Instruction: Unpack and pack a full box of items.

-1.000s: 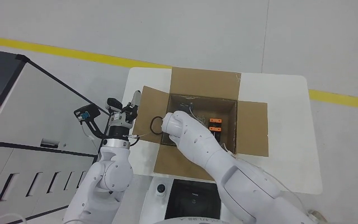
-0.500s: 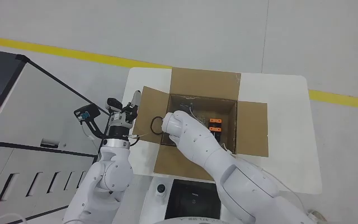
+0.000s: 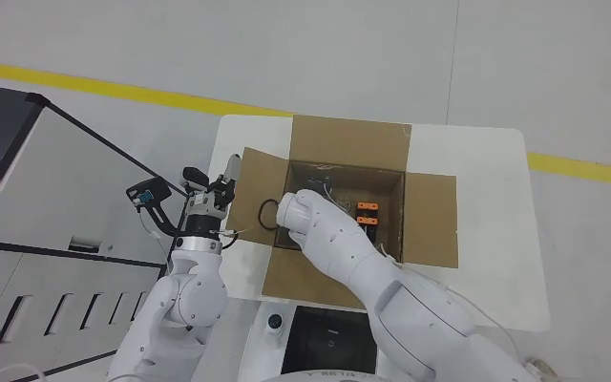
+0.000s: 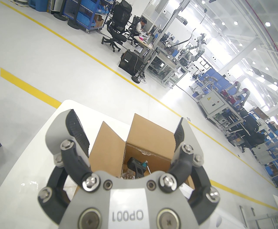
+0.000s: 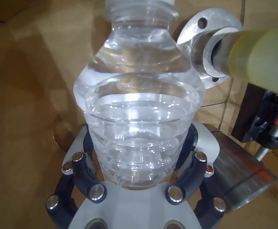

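The right gripper [image 5: 140, 134] is inside the open cardboard box [image 3: 348, 143], its fingers opening around the ribbed body of a clear plastic bottle [image 5: 139, 86] — a flanged metal part [image 5: 204, 43] lies just beside the bottle's shoulder, and a black-and-orange item [image 5: 260, 121] is near. The right arm [image 3: 325, 234] is bent over the box's left side. The left gripper [image 4: 127, 118] hangs at the left edge of the white table [image 3: 477, 191], just beside the box's left flap — jaws spread wide, holding nothing.

White table [image 3: 477, 172], yellow floor line [image 3: 95, 86] beyond it (crossing pale grey floor), black office chairs [image 4: 115, 36], blue storage racks [image 4: 81, 15]
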`<move>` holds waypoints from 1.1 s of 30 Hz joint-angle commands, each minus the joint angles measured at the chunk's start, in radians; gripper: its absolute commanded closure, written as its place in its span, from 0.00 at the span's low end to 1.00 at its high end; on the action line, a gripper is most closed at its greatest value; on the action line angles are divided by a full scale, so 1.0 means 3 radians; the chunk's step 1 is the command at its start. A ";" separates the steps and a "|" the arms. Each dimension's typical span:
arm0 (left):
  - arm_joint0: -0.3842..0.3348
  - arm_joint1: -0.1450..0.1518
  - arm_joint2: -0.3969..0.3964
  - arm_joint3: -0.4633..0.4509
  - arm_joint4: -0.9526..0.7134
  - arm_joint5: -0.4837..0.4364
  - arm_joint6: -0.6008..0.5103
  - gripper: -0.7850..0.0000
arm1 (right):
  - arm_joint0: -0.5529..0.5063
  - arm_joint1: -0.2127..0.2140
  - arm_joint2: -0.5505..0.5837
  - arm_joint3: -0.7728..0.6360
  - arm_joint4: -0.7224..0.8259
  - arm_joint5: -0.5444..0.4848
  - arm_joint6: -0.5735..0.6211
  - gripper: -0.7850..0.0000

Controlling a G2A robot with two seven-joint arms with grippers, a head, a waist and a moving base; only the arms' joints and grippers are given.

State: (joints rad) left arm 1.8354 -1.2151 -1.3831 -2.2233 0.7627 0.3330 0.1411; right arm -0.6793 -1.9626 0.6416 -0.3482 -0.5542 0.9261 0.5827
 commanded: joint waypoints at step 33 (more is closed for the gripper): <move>0.0001 0.0000 0.0000 0.0000 0.0000 -0.0001 0.0000 0.00 | 0.0015 0.0004 -0.0114 -0.0228 0.0023 0.0000 -0.0097 1.00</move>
State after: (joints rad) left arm 1.8354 -1.2151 -1.3831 -2.2233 0.7627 0.3330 0.1411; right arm -0.6741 -1.9621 0.6060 -0.4129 -0.5452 0.9249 0.5529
